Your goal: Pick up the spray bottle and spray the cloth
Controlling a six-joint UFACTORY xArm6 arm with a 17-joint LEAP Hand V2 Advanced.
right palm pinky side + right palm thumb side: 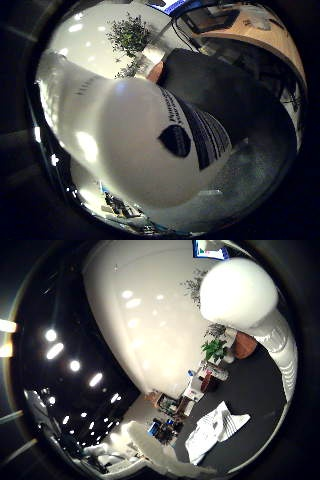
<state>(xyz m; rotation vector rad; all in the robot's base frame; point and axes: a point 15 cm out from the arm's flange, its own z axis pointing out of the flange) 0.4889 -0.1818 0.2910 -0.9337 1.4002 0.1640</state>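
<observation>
A white spray bottle (135,145) with a black printed label fills most of the little finger side view, pressed close against my palm. A pale wall takes up much of the thumb side view. My right hand (250,310) shows as white fingers curling round the bottle, one rounded fingertip (239,292) beside it and another (150,450) at the opposite edge. The white cloth (215,432) lies crumpled on the dark table (255,390), some way off from the palm and the bottle.
Potted green plants (215,347) and a brown pot (245,345) stand beyond the table's far edge. Boxes and small clutter (170,417) sit beside the table. A curved wooden desk (272,37) and another plant (129,34) lie further off.
</observation>
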